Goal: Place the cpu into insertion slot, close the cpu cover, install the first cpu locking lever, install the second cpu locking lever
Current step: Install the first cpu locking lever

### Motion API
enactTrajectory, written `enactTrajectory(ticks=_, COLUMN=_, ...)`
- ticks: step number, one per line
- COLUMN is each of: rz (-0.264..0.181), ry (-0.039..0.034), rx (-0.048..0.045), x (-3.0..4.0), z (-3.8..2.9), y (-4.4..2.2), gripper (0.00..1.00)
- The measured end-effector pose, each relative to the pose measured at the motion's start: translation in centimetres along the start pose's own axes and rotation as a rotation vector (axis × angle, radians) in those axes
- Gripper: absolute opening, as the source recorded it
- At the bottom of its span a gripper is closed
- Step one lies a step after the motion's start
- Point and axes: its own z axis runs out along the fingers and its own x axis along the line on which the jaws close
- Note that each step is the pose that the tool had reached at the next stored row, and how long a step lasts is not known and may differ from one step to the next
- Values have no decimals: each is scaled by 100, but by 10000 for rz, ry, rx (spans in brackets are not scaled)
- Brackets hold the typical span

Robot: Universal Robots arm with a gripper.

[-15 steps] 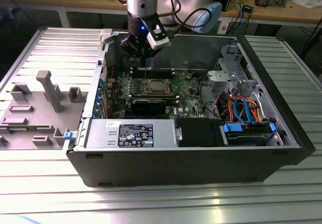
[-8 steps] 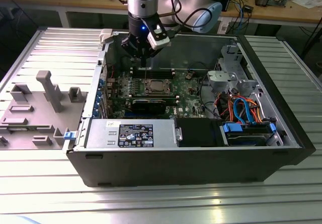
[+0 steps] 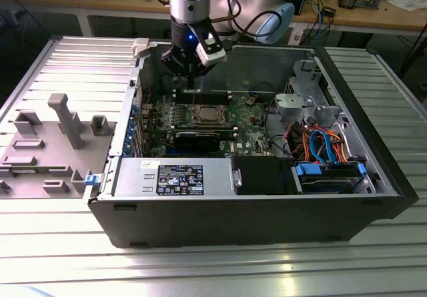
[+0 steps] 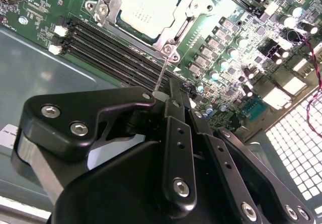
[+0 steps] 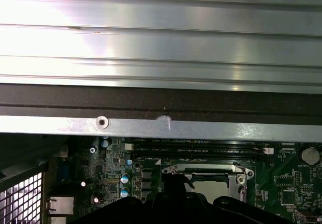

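Pinching narrowly with the gripper (image 4: 166,95) on the upright thin locking lever (image 4: 162,73), fingers nearly together. Judging best: swinging it slowly along its arc, avoiding slipping off the wire. Beyond, lying seated in the insertion slot (image 4: 171,50), under the cpu cover (image 4: 104,10): the cpu (image 4: 146,7).

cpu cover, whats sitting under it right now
The cpu lies under the cpu cover, its silver top showing through the square window. The insertion slot beneath the chip is hidden by it.

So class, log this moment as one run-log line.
gripper: closed on thin lever, above board | cpu: seated in insertion slot | cpu cover: down
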Motion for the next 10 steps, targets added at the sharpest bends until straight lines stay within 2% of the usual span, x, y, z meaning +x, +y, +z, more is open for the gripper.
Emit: enactTrajectory(ticks=10, rz=0, ry=0, rx=1, x=-11, z=0, y=0, gripper=11)
